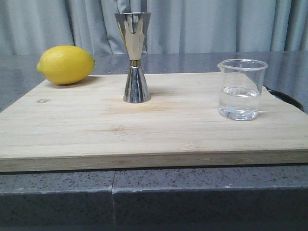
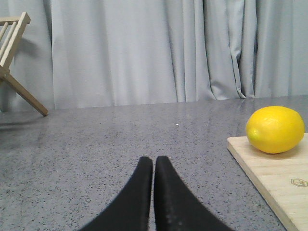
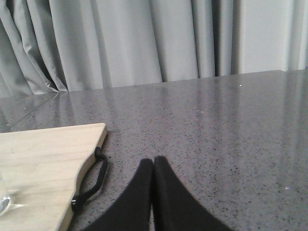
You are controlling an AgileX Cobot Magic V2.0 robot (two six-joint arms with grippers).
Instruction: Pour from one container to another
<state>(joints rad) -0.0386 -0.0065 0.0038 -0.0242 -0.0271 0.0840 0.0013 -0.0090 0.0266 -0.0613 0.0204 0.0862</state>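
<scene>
One wooden cutting board (image 1: 96, 125), the reference piece. On it:

- One steel jigger (image 1: 134, 57), standing upright near the board's middle.
- One glass beaker (image 1: 240, 89), standing toward the board's right end, with clear liquid in it.
- One lemon (image 1: 65, 64), at the board's far left corner.

Off the board:

- One black strap handle (image 3: 91, 180), at the board's right end.
- One wooden rack (image 2: 13, 62), partly seen, well left of the board.
- Two grippers: left gripper (image 2: 153, 166), right gripper (image 3: 153, 166).
</scene>
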